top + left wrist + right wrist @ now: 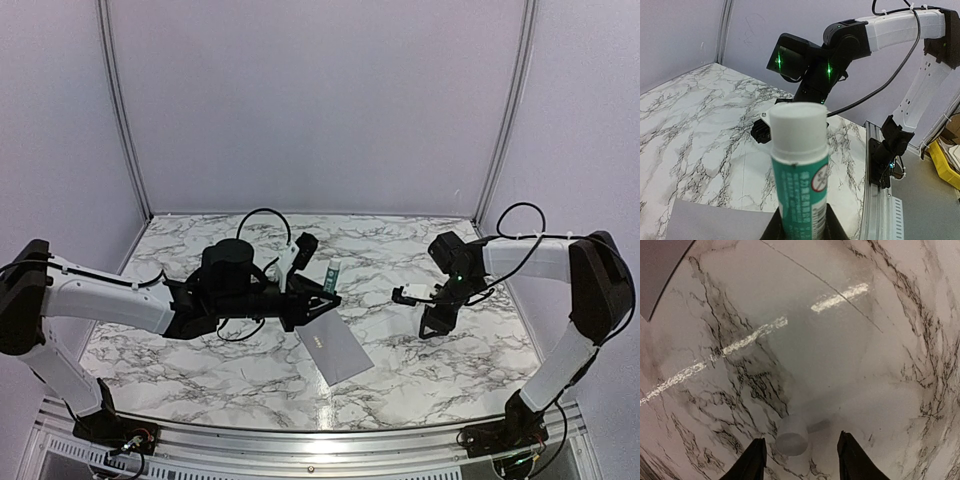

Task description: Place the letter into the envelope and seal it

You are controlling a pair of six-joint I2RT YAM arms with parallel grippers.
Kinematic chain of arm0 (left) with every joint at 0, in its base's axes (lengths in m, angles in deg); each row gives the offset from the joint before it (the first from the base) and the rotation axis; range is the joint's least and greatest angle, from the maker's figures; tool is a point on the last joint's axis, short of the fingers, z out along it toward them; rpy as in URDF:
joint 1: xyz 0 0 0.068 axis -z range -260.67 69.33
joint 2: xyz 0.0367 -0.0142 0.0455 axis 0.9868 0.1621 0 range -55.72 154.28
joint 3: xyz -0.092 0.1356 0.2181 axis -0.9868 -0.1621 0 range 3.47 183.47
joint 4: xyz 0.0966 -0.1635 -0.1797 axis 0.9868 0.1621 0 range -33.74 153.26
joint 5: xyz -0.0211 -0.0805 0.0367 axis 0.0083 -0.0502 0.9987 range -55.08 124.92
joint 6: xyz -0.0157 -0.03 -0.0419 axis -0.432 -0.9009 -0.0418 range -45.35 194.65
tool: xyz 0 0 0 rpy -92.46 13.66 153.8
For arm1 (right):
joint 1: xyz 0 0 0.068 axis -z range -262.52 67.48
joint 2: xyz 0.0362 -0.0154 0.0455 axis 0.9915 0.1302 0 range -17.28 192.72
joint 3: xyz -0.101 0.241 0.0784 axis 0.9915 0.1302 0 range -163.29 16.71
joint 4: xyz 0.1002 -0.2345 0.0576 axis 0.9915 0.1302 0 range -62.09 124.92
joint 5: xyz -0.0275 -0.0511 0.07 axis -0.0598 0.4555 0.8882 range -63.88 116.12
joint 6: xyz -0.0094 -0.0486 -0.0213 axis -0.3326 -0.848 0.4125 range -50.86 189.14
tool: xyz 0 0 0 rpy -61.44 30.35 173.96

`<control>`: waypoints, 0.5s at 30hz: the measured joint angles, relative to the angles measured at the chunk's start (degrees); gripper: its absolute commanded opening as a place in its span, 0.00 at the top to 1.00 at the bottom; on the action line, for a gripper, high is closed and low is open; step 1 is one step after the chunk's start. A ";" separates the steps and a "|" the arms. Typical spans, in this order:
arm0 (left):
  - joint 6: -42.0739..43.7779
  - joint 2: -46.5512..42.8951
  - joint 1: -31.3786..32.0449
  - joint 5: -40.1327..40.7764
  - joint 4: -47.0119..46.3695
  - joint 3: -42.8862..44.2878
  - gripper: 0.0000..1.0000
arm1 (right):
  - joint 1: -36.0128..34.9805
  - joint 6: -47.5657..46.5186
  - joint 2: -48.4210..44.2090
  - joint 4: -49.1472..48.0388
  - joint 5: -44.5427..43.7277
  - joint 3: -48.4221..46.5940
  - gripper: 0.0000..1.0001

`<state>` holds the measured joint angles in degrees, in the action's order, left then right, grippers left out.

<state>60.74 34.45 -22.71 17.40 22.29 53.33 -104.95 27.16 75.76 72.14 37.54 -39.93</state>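
The grey envelope (335, 347) lies flat on the marble table, its near edge showing in the left wrist view (715, 222) and a corner in the right wrist view (657, 265). The letter is out of view. My left gripper (323, 298) hangs just above the envelope's far end, shut on a green-and-white tube (801, 185) whose white top (799, 125) points up. My right gripper (800, 460) is open close above the table. A small white cap (791, 436) sits between its fingers, apart from both.
The right arm (840, 45) reaches in from the right, low over the marble table (200, 370). Grey walls close the back and sides. A metal rail (300, 440) runs along the near edge.
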 measured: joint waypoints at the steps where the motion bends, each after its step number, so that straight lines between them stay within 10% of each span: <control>1: -0.04 0.07 0.00 0.00 -0.02 0.00 0.91 | -0.02 0.04 0.07 -0.09 0.02 0.00 0.58; 15: -0.20 0.59 0.00 -0.09 0.00 0.00 0.91 | -0.57 1.22 2.14 -0.31 0.02 0.00 0.72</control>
<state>60.54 35.04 -22.71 17.31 22.29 53.33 -105.52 28.39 77.90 71.84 37.56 -39.93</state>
